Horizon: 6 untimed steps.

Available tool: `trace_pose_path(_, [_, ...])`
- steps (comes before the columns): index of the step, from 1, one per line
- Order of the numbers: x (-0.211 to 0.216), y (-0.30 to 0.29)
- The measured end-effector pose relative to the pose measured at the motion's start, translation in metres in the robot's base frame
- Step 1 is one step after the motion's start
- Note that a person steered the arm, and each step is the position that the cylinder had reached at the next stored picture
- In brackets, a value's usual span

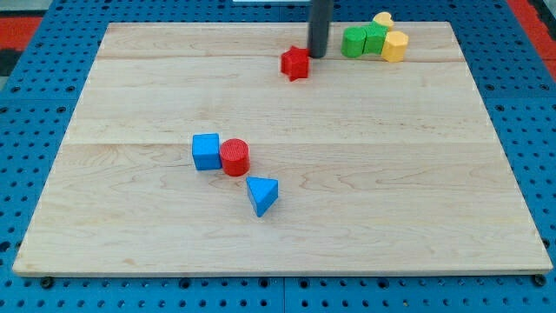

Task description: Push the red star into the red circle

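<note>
The red star (295, 63) lies near the view's top, a little right of centre. My tip (318, 56) stands just to the star's upper right, touching or nearly touching it. The red circle (234, 157) sits well below and to the left, near the board's middle. It touches a blue cube (206, 151) on its left, and a blue triangle (262, 195) lies just below and to its right.
A green block (354, 42) and a second green block (374, 37) sit at the view's top right, with a yellow block (394, 46) beside them and another yellow block (382, 19) behind. The wooden board (434, 174) rests on a blue pegboard.
</note>
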State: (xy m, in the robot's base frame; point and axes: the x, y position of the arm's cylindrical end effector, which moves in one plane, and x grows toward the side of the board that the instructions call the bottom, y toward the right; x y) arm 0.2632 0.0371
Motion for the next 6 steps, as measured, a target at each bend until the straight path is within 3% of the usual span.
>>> trace_pose_path(2, [0.067, -0.06])
trace_pose_path(3, [0.048, -0.067])
trace_pose_path(4, [0.064, -0.106])
trace_pose_path(6, [0.161, -0.087])
